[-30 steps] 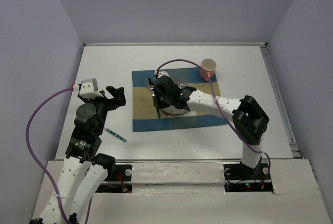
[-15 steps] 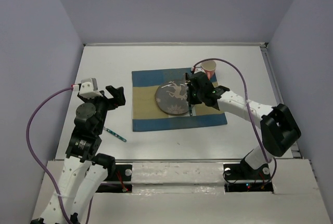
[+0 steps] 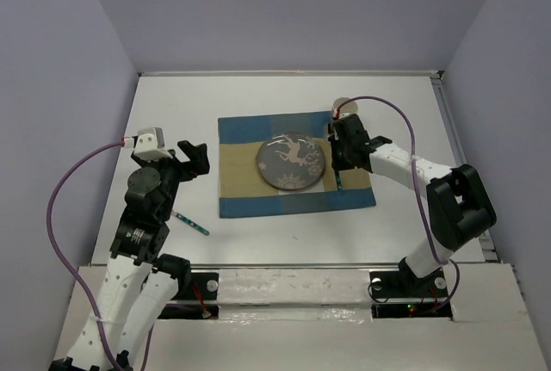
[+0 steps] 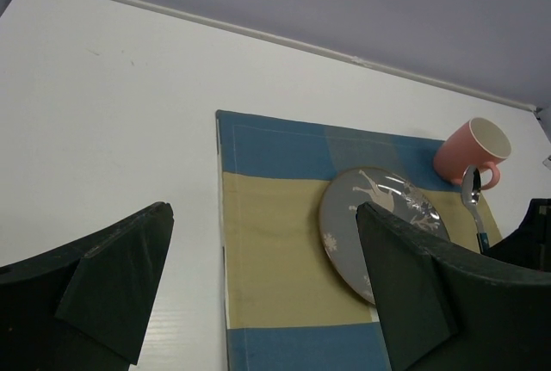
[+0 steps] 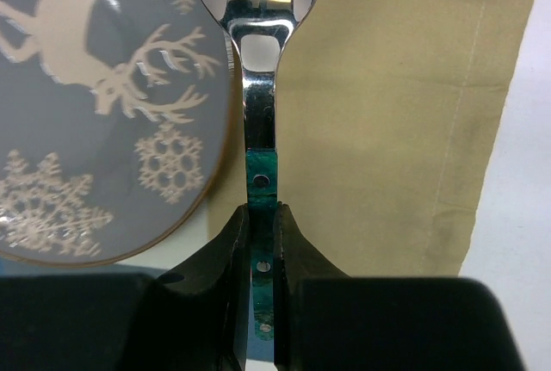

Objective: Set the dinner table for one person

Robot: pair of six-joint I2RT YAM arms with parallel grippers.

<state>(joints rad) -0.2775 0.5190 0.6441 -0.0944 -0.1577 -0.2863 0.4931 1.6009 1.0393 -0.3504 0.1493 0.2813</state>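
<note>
Dinner table (image 3: 172, 113): white, flat, beneath placemat (image 3: 237, 177).
Plate (image 3: 292, 161): round, grey, deer print, on checked cloth.
Mug (image 4: 472, 149): pink, plate's 1 o'clock.
Spoon (image 5: 258, 87): steel, teal handle, plate's 3 o'clock.
Right gripper (image 5: 261, 216): clamps spoon handle.
Left gripper (image 4: 263, 242): jaws apart.

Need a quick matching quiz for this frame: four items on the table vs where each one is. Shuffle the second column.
Items
1. plate
2. mug
3. spoon
4. teal-handled utensil

Places
a. clamped in the right hand
b. lying on the bare tabletop, left of the placemat
c. middle of the placemat
d. at the placemat's far right corner

Pairs: 1-c, 2-d, 3-a, 4-b
</note>
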